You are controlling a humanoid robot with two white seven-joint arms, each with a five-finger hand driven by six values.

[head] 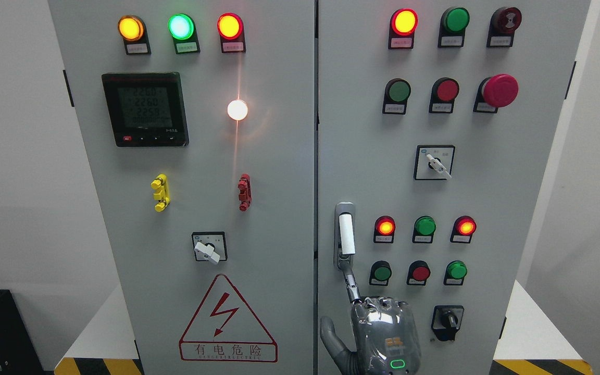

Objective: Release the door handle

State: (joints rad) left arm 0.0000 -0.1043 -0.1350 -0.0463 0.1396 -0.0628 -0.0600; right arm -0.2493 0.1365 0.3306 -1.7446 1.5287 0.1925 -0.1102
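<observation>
The right hand (378, 333) extends one finger up to the door handle (346, 234).

Only one view is given, taken from the robot's head. The grey cabinet (300, 208) is faced straight on from close up, filling most of the picture. Both its doors are seen, with white wall at each side.
</observation>
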